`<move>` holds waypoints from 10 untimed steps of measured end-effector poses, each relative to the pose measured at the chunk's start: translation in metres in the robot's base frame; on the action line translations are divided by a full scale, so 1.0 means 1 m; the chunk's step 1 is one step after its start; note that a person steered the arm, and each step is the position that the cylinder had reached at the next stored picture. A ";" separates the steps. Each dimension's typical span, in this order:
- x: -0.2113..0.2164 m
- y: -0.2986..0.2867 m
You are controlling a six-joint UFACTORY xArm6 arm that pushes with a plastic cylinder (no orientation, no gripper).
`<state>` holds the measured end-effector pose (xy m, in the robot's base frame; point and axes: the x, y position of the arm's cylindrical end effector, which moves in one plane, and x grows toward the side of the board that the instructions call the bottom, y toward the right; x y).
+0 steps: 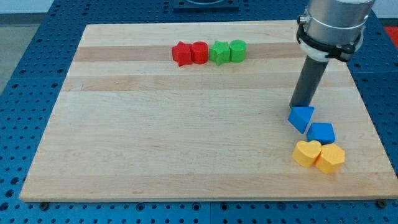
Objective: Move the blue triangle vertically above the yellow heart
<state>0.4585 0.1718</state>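
Board (155,137): pale wood, visible plank seams, lying on a blue perforated bench (37,74) that shows on all sides. Only a little of the room beyond that.

Left to right along the view's top: red star-ish block (181,53) touching a red cylinder (199,52), then a green star-ish block (219,52) touching a green cylinder (237,50). All four in one row, well apart from everything else.

View's right: blue triangle (301,117) sits near the board's right edge, one corner pointing toward the view's bottom, flat side up toward the rod; long axis can't be told. My tip (301,106) is right at its upper edge, touching or just shy. No pincer on this rig, just the rod, so nothing released or clenched.

Below-right of the triangle: second blue block (321,133), shape unclear, just beside it. Under that, yellow heart (307,153) touching a yellow hexagon-like block (330,158). Triangle is above the heart, slightly to its left.
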 end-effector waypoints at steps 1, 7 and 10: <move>0.005 0.000; 0.033 -0.001; -0.013 -0.001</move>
